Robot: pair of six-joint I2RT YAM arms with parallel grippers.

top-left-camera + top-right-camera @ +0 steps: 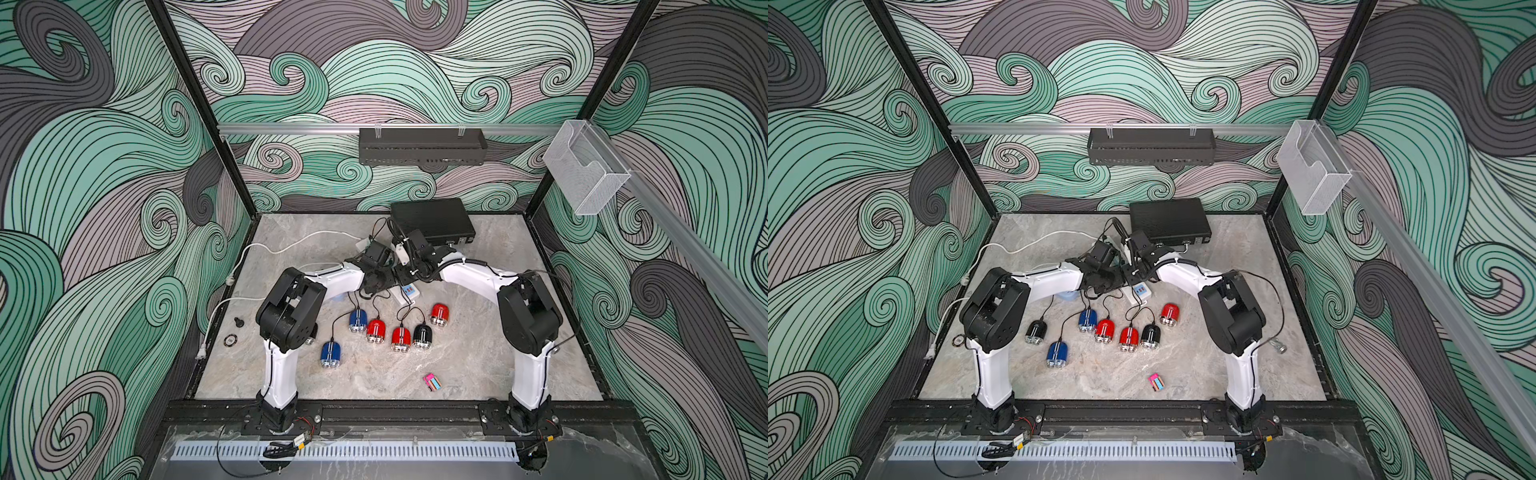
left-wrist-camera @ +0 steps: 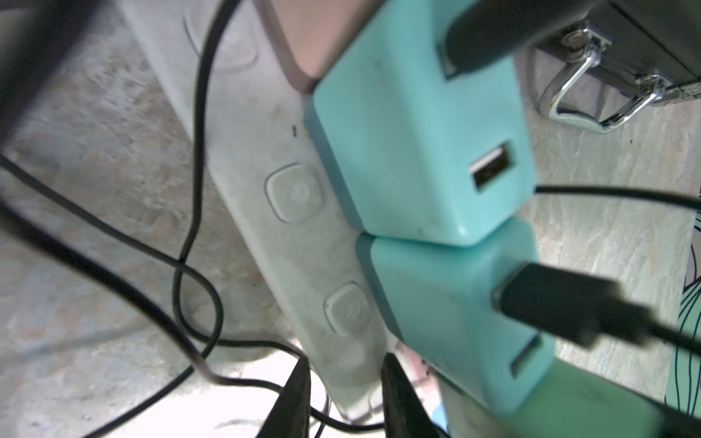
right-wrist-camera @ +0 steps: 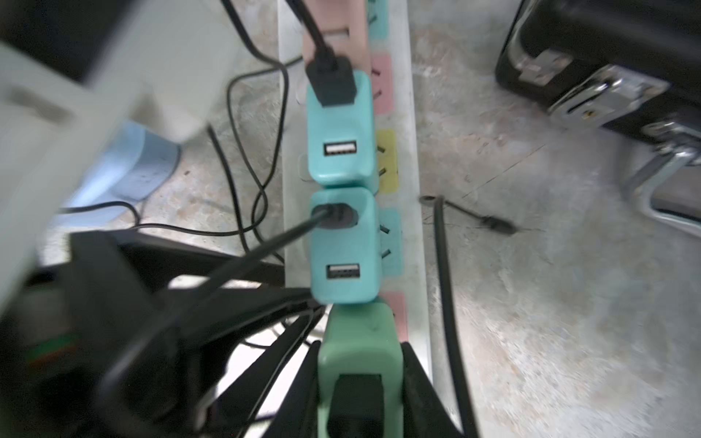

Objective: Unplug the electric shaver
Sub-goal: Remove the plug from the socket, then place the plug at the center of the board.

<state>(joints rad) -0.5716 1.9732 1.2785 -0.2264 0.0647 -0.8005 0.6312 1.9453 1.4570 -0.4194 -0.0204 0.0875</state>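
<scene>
At the back of the table (image 1: 498, 365), just in front of the black case (image 1: 432, 220), both arms meet over the white power strip (image 3: 415, 113). The left gripper (image 2: 346, 364) is clamped on the strip's end. The right gripper (image 3: 360, 346) is closed on the green charger (image 3: 356, 326), which touches the teal charger (image 3: 343, 242) beside it. The shavers (image 1: 401, 338) lie in a cluster nearer the arm bases, most trailing a black cord (image 1: 376, 301) back toward the strip – I can't tell which one feeds the green charger. To do this well, I'd say the right arm should pull straight away from the face of the strip, not rock sideways into the teal neighbour. Meanwhile the left should press the strip flat, or the whole thing may lift and drag those cords along with it.
</scene>
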